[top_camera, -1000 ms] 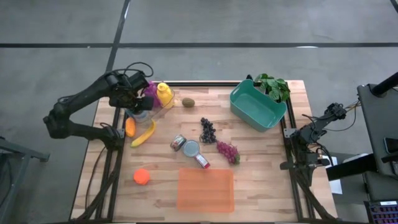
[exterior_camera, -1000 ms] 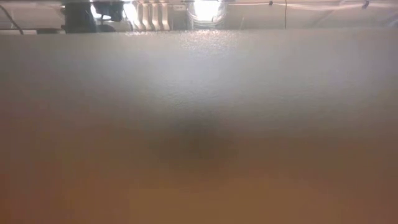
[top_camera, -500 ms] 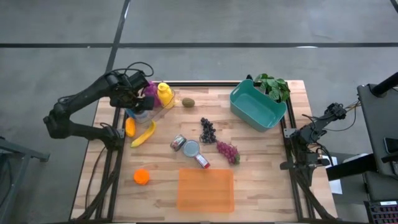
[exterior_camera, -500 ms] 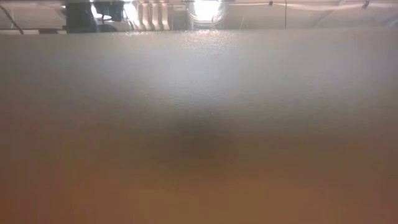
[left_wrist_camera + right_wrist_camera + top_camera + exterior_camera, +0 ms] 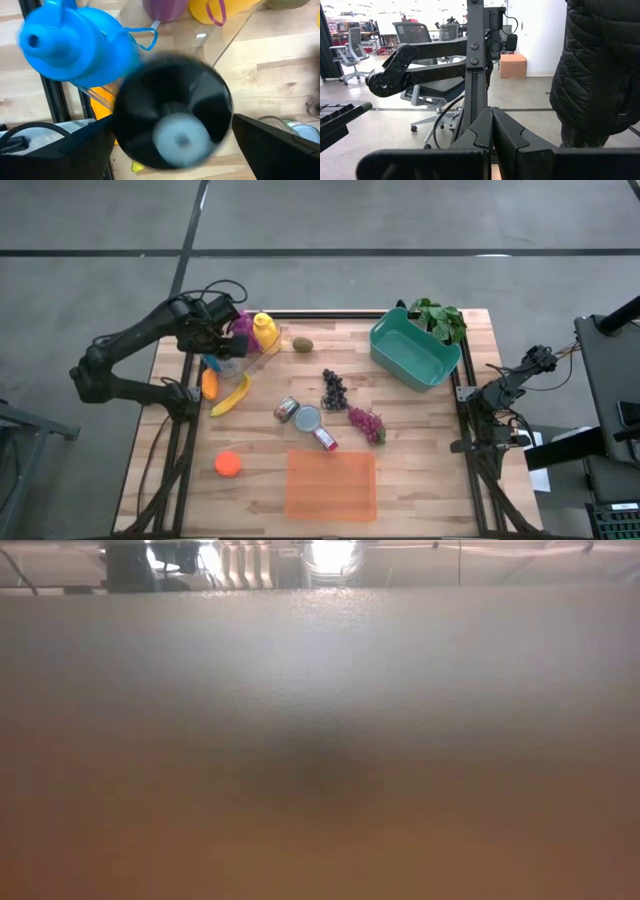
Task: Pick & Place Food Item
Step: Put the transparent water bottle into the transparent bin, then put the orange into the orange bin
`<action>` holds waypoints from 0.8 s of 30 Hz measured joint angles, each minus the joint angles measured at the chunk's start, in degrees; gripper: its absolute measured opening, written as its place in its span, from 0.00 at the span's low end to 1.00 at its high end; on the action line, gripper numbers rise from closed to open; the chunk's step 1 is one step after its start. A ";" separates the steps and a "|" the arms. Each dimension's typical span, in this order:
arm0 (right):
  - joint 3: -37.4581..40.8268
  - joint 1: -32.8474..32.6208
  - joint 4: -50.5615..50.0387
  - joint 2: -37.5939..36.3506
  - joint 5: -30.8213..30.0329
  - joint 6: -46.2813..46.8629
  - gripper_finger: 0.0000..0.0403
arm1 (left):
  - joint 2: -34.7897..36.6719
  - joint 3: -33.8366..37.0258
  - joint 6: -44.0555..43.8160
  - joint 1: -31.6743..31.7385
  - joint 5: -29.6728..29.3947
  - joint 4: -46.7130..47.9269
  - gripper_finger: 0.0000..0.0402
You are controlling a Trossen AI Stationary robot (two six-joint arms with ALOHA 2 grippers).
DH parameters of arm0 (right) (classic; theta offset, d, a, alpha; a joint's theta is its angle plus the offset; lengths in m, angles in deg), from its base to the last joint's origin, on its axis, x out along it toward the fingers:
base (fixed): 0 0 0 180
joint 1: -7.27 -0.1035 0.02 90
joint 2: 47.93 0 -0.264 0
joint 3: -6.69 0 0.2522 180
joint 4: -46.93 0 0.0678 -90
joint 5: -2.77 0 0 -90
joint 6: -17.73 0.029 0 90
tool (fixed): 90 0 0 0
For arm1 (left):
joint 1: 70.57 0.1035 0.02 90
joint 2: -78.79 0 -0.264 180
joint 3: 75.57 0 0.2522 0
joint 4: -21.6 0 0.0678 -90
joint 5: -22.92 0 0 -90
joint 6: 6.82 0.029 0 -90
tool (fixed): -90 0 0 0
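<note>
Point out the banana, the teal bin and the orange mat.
banana (image 5: 232, 396): high view, middle of its curved body.
teal bin (image 5: 440, 365): high view, on its near-right rim.
orange mat (image 5: 331, 485): high view, centre of the flat sheet.

Wooden table (image 5: 420, 450): banana (image 5: 231, 396), grapes (image 5: 366, 423), teal bin (image 5: 414, 350), orange mat (image 5: 331, 485).

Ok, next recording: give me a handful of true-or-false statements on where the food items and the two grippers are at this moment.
1. The curved yellow banana lies inside the teal plastic bin. False: it lies on the table, near the left edge.
2. The left gripper is open over the bottle cluster. True.
3. The right gripper is shut. True.
4. The round orange fruit sits on the translucent orange mat. False: it sits beside it.
</note>
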 joint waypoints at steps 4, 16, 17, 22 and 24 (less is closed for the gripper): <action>-0.01 0.00 0.00 0.00 0.00 0.00 0.02 | 0.14 -1.36 -0.20 0.00 0.76 1.27 0.98; 0.00 0.01 0.01 0.00 0.00 0.00 0.02 | 0.78 -11.10 -0.64 -0.64 0.76 6.66 0.98; -0.02 0.01 0.02 0.00 0.00 0.00 0.02 | 1.02 -11.98 -0.64 -0.95 0.77 6.71 0.98; 0.00 0.00 0.01 0.00 0.00 0.00 0.02 | 2.19 -15.27 -1.97 -3.35 0.75 6.70 0.98; 0.00 -0.01 0.00 0.00 0.00 0.01 0.02 | 2.87 -16.00 -2.28 -4.92 0.75 6.72 0.98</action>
